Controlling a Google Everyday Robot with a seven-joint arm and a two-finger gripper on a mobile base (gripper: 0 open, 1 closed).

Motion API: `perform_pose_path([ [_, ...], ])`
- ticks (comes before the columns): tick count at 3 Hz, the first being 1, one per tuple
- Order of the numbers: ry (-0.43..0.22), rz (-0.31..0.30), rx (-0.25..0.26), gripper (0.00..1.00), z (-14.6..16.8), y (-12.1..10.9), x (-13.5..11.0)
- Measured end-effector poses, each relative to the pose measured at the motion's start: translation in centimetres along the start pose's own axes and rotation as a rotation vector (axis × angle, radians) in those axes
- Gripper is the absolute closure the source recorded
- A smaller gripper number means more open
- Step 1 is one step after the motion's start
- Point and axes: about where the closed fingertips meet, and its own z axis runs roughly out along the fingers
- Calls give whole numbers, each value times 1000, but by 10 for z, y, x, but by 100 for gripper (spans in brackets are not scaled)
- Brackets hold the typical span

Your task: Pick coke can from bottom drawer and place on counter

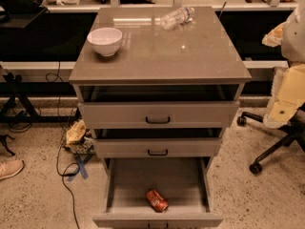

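Gripper in view at the right edge; it is open and empty. One coke can lies in the open bottom drawer; one bowl and one bottle sit on the counter.

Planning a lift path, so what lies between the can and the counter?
Camera view: the top drawer and middle drawer, both partly open, lie between the can in the bottom drawer and the counter. The tool is in view.

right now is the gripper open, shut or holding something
gripper: open and empty. coke can lies loose in the open bottom drawer.
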Motion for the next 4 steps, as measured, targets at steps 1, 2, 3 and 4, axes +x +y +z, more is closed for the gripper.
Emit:
perform_pose_path([
  [1, 0, 0, 0, 0, 0, 0, 0],
  [2, -42, 53, -28, 0, 2, 2, 4],
  [3, -128, 182, -88, 0, 23, 21, -6],
  [4, -184, 378, -209, 0, 80, 63, -33],
])
